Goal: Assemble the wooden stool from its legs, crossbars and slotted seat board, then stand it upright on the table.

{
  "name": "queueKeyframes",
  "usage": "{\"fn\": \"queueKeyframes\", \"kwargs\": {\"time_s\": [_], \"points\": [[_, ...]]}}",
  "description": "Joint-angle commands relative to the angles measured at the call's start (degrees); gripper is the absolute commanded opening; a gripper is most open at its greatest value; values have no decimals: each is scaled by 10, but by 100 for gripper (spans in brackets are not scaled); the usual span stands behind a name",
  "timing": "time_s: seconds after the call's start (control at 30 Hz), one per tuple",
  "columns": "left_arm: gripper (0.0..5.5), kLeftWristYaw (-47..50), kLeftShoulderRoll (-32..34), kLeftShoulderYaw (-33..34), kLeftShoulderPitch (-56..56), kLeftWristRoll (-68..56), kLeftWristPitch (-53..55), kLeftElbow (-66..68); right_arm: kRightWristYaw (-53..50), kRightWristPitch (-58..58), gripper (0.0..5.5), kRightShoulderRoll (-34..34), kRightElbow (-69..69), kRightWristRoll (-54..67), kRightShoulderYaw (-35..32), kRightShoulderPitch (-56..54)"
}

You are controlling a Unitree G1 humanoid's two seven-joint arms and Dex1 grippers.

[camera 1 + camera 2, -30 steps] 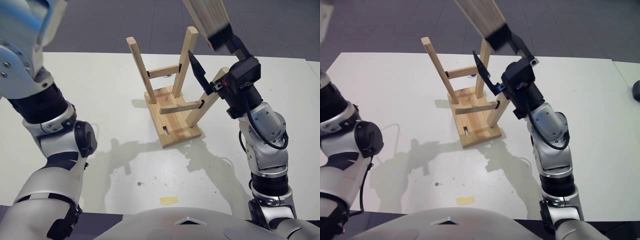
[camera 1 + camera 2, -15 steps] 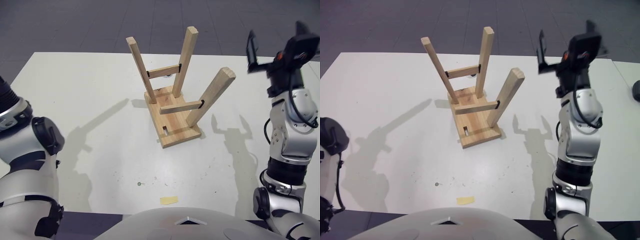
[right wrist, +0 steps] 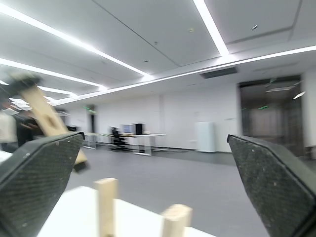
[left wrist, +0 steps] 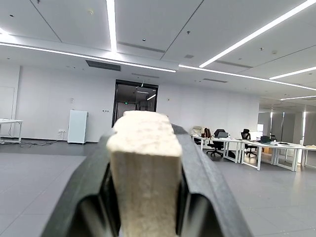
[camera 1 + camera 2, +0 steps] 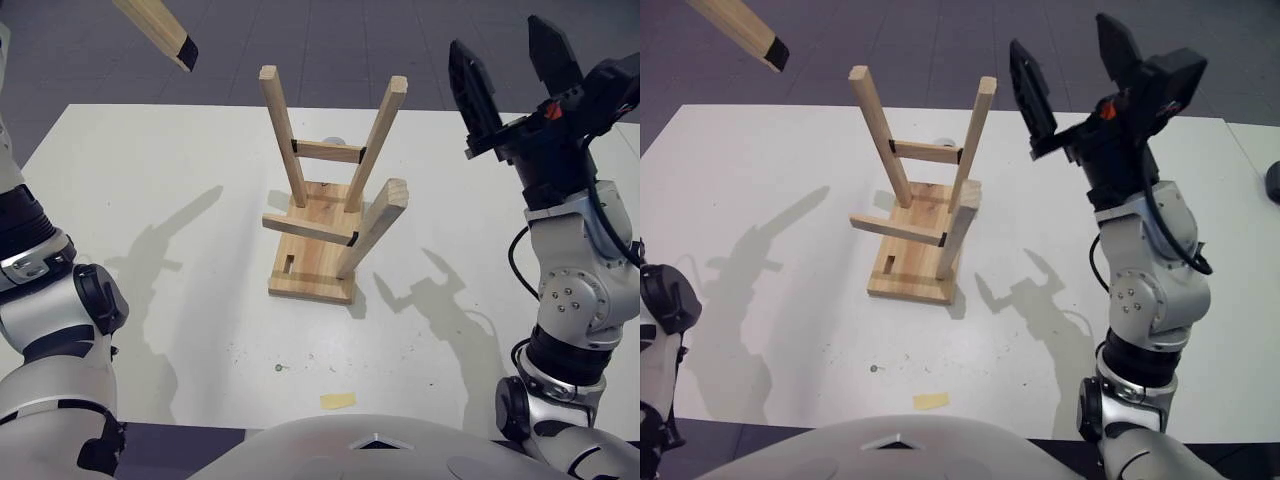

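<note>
Left gripper (image 4: 143,144) is clamped on the loose leg (image 5: 160,28), right gripper (image 5: 502,45) is wide open and empty: seat that leg unbraced and you'll likely tip the stool (image 5: 325,215).

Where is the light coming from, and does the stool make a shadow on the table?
Left wrist view: long bright strip lights run along the ceiling above the wooden leg clamped in the left fingers. Right wrist view: more bright strips cross the ceiling. Left eye view: the stool casts only short, soft shadows on the white table, close beside its seat board.
</note>
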Motion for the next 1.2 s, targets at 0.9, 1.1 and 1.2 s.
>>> {"fn": "queueKeyframes", "kwargs": {"time_s": [0.9,1.1,1.2], "points": [[102,-146,-32,-26,171,-13,120,-75,304,81,224,-179,47,5,156,73],[102,-72,-86,-11,175,-32,144,-106,257,-24,211,-168,75,-156,215,117],[102,-45,-121,-21,164,-38,148,-111,218,-61,211,-156,88,-207,228,136]]}}
